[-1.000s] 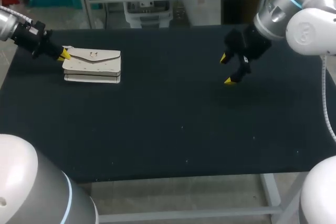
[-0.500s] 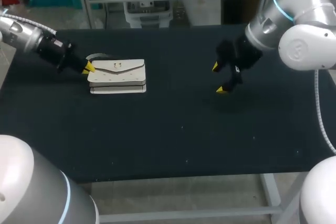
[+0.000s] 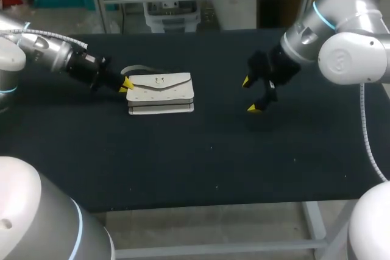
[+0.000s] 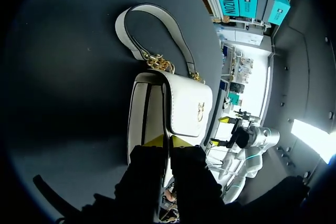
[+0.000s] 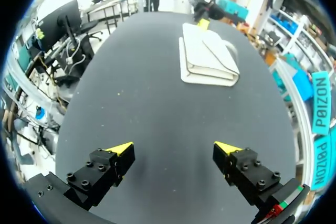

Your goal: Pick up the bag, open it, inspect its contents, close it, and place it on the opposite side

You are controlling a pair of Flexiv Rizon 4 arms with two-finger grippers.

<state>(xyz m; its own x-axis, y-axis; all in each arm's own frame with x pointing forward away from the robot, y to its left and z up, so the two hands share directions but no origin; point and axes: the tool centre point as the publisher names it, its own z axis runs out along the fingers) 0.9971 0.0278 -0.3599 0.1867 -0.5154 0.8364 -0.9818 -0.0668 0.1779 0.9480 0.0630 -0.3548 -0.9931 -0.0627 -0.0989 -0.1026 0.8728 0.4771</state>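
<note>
The left gripper (image 3: 126,83) (image 4: 168,141) was clenched on the near end of the white bag (image 3: 161,92) (image 4: 184,103), its two yellow tips close together with an edge of the bag pinched between them. The bag lay flat on the black table (image 3: 201,162), a little left of the middle, its flap closed and a small gold clasp (image 4: 201,111) showing on the front. Its white strap (image 3: 135,69) (image 4: 152,17) curled on the cloth behind it, joined to the body by a gold chain (image 4: 157,62). The right gripper (image 3: 248,94) (image 5: 173,149) hung released above the table's right half, fingers spread wide and holding nothing, well apart from the bag (image 5: 207,53), which lay ahead of it with the left arm's yellow tips at its far end.
</note>
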